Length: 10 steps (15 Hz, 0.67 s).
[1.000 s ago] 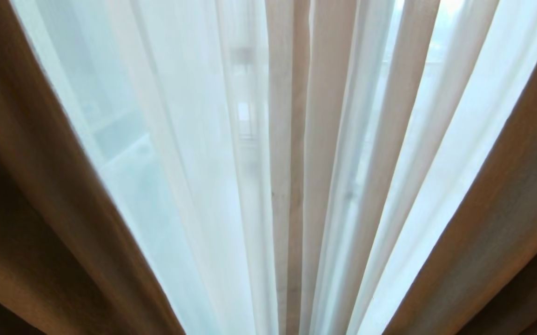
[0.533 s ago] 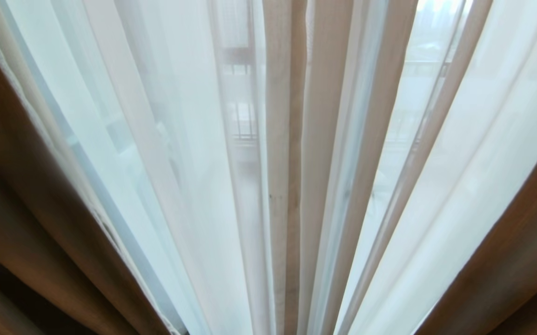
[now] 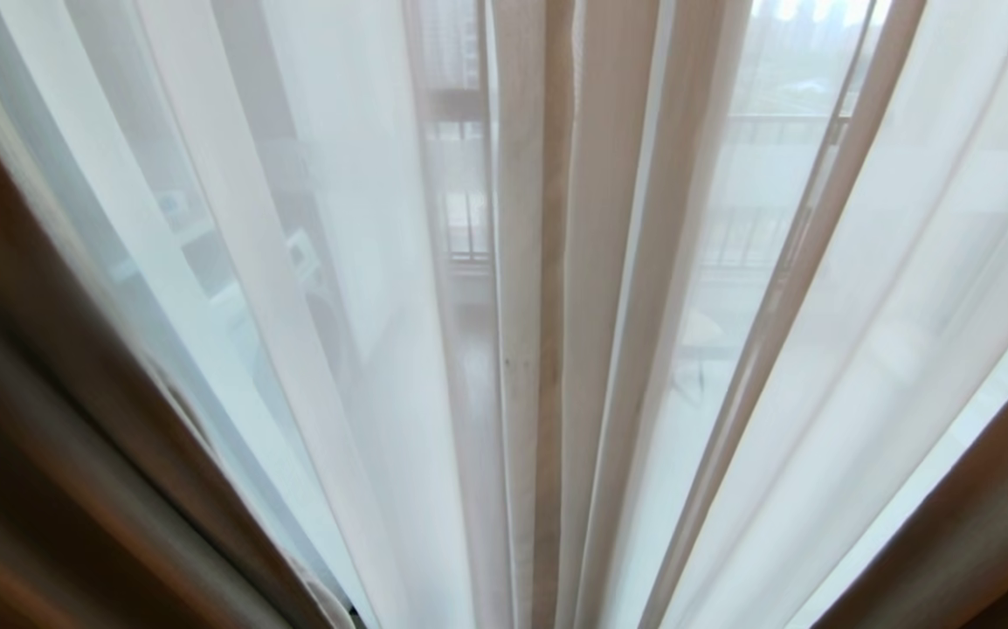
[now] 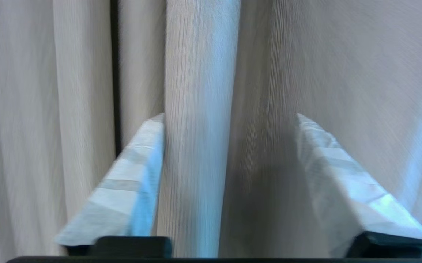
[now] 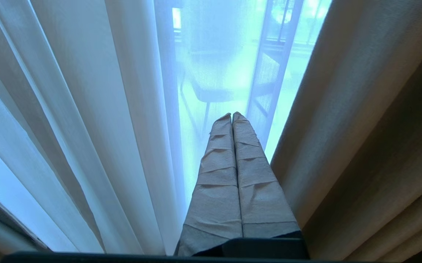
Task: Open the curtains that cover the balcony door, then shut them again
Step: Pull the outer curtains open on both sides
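Note:
The curtains fill every view. White sheer hangs in folds across the middle, with thick brown drape at the left edge and the right edge. In the left wrist view my left gripper is open, its taped fingers wide apart; a pleat of cream drape stands between them, close to one finger. My right gripper is shut on nothing and points at the sheer beside thick drape. Dark uprights of the balcony door show dimly through the sheer.
Through the sheer I faintly see a balcony railing and a chair-like shape outside. Neither arm shows in the head view. Fabric hangs close on all sides of both grippers.
In the head view the thick drapes on both sides have drawn outward toward the edges. More sheer shows, and the balcony behind it is plainer.

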Tool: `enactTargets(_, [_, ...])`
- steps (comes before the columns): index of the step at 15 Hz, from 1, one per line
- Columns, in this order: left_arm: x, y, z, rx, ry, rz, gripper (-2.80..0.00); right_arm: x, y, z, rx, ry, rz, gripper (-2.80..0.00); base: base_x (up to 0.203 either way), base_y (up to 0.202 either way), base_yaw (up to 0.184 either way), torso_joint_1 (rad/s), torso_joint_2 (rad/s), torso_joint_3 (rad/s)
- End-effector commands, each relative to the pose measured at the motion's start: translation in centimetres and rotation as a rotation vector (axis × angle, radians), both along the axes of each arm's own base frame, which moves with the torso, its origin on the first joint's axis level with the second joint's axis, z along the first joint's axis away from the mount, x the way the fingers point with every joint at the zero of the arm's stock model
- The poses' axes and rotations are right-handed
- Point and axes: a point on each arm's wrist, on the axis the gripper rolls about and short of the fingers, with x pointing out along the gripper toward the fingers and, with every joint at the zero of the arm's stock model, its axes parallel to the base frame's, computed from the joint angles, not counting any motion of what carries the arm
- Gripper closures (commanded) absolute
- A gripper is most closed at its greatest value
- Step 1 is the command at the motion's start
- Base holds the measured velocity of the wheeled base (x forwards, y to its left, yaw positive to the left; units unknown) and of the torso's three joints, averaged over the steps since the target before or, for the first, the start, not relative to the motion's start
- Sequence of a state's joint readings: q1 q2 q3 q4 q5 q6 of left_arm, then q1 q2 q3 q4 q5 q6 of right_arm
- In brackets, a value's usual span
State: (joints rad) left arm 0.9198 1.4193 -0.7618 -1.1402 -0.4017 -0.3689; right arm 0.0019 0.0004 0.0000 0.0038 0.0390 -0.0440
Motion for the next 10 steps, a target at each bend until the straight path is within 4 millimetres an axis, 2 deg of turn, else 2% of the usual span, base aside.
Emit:
enactTargets(1, [-2.2,-2.5,-0.7,-0.001,-0.002,0.011,-2.8,0.0,0.0,0.0,0.0,0.0,0.002,0.0,0.0,0.0,0.0,0.0,0.0,0.0])
enactTargets(6, [-6.5,-6.5,-3.8,-0.03,0.017,0.088,-2.8,0.0,0.0,0.0,0.0,0.0,0.001,0.0,0.0,0.0,0.0,0.0,0.0,0.0])
enactTargets(8, [-7.5,-8.1,-5.1,-0.036,0.025,0.088,-2.8,0.0,0.0,0.0,0.0,-0.001,0.001,0.0,0.0,0.0,0.0,0.0,0.0,0.0])
enactTargets(10, [-7.9,-8.7,-5.5,-0.051,0.041,0.08,-2.8,0.0,0.0,0.0,0.0,0.0,0.002,0.0,0.0,0.0,0.0,0.0,0.0,0.0])
